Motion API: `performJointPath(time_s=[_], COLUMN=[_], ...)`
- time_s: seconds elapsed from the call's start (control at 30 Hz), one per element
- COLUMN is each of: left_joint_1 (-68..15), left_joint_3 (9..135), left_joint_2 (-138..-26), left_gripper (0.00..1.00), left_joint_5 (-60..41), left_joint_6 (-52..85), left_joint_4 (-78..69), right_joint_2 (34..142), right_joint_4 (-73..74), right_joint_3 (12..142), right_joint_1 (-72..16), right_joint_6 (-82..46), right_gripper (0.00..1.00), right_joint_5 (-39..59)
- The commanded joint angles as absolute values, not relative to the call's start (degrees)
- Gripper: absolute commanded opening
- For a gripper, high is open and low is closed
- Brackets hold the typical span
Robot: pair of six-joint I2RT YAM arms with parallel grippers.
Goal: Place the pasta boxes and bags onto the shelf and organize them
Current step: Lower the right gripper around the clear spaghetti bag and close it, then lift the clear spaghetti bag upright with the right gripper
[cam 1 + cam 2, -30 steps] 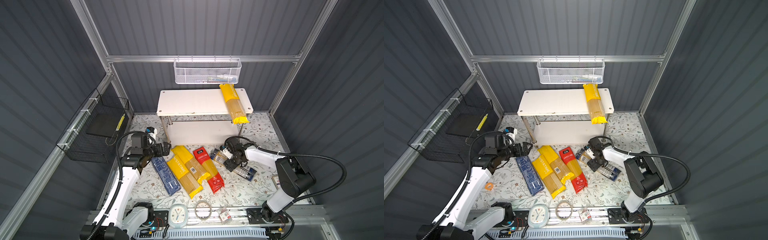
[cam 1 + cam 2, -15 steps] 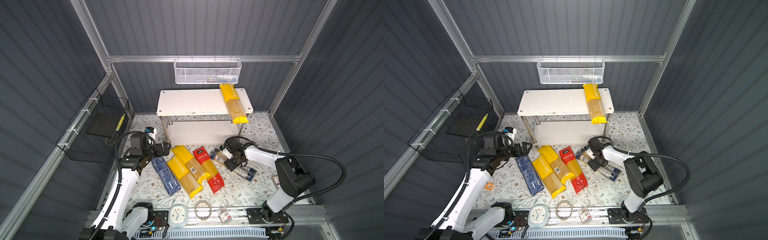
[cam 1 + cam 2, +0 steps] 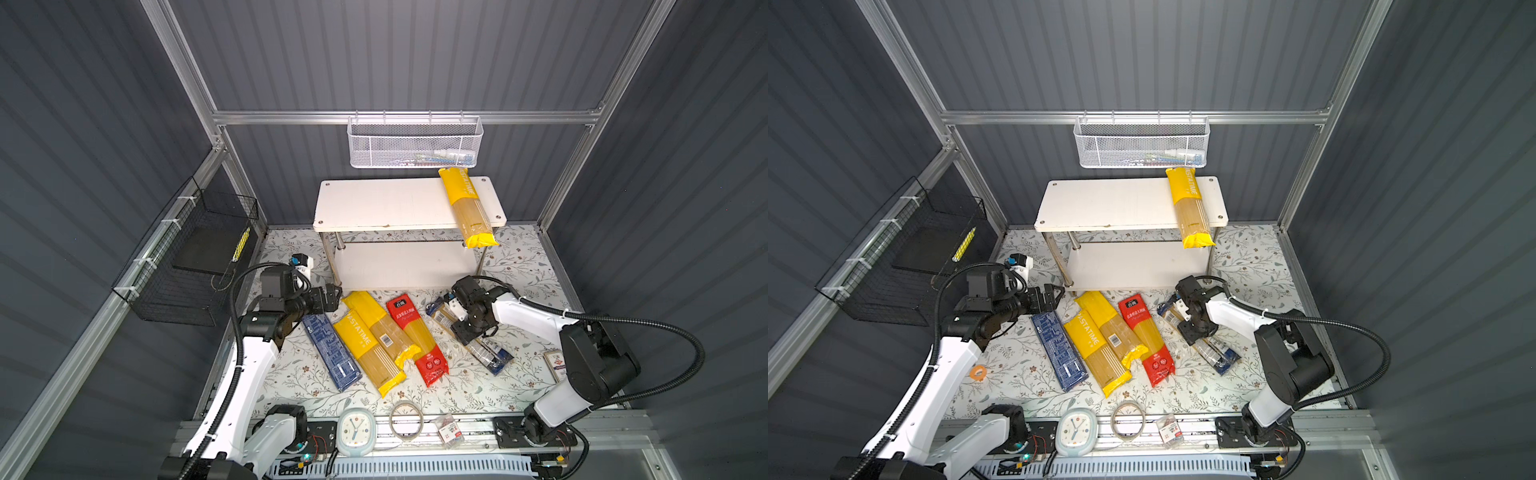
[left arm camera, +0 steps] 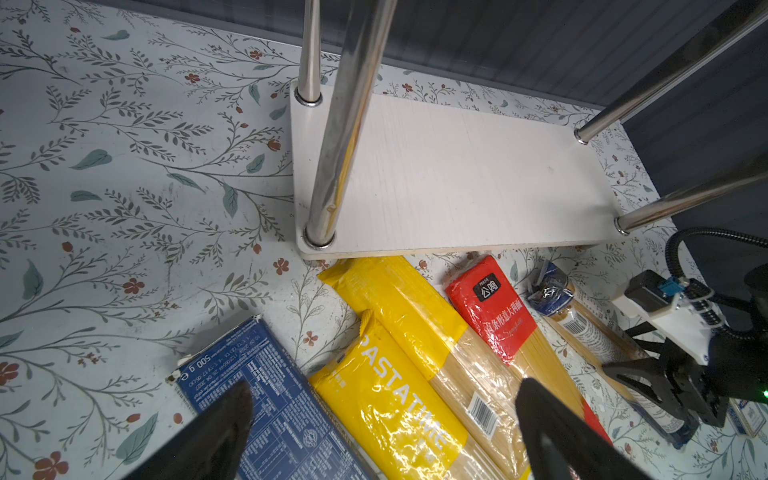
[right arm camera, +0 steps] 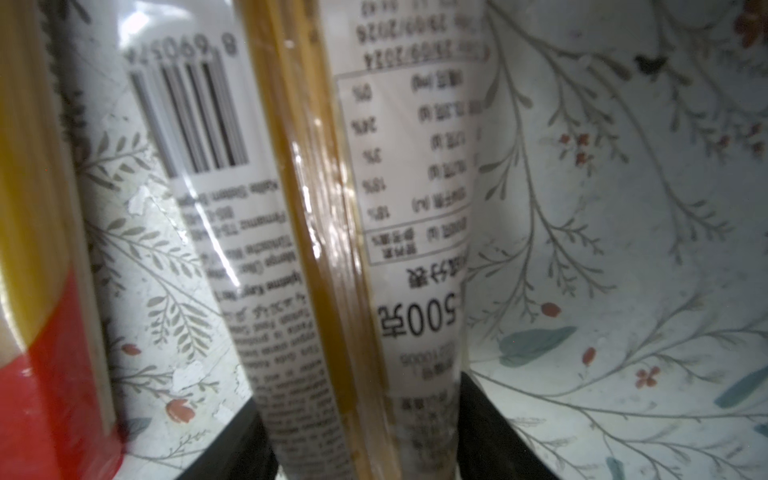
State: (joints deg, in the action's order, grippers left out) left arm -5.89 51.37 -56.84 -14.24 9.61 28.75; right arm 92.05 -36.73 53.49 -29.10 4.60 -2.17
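Note:
The white shelf (image 3: 382,203) (image 3: 1108,203) stands at the back with one yellow bag (image 3: 468,208) lying on its top board. In front of it on the table lie a dark-blue box (image 3: 330,351) (image 4: 266,399), two yellow bags (image 3: 365,345) (image 4: 386,399), a red bag (image 3: 417,336) (image 4: 494,311) and a clear bag with dark-blue ends (image 3: 488,355) (image 5: 332,208). My right gripper (image 3: 471,332) (image 5: 361,411) is down on the clear bag's middle, both fingers against its sides. My left gripper (image 3: 332,297) (image 4: 384,388) hovers open over the box and yellow bags, near the shelf's front left leg.
A white mesh basket (image 3: 415,143) hangs above the shelf, and a black wire basket (image 3: 195,257) is on the left wall. A clock (image 3: 355,430), a tape ring (image 3: 406,420) and a small packet (image 3: 449,430) lie along the front edge. A small card box (image 3: 555,365) lies at the right.
The right gripper's jaws have narrowed onto the clear bag. The left gripper has hardly moved.

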Motion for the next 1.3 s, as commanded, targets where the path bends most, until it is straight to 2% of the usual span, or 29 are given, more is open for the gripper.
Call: performJointPath(time_s=[0.0,0.13,0.37,0.6,0.83,1.27], left_joint_1=[-5.7,-5.7,-5.7,-5.6,-5.7,-5.7], left_joint_3=[52.4,52.3,52.3,52.2,52.5,52.3], left_joint_2=[-56.4,-56.3,-56.2,-56.1,-56.5,-55.9], left_gripper=[1.0,1.0,1.0,1.0,1.0,1.0], left_joint_5=[-15.6,-15.4,-15.3,-15.1,-15.2,-14.9], left_joint_6=[9.1,9.1,9.1,8.9,8.9,8.9], left_joint_4=[30.1,30.4,30.2,30.3,30.4,30.6], right_joint_2=[93.8,96.2,99.6,99.5,100.5,100.3], right_joint_4=[-40.3,-40.7,-41.5,-40.8,-40.8,-41.2], right_joint_3=[55.9,56.8,57.7,56.9,56.6,56.0], right_joint_1=[-29.5,-29.4,-29.5,-29.4,-28.2,-28.4], right_joint_6=[2.8,2.1,3.8,4.9,5.3,2.9], right_gripper=[0.71,0.98,0.99,0.99,0.92,0.58], right_joint_5=[0.8,2.8,-3.5,-2.7,-1.9,-1.7])
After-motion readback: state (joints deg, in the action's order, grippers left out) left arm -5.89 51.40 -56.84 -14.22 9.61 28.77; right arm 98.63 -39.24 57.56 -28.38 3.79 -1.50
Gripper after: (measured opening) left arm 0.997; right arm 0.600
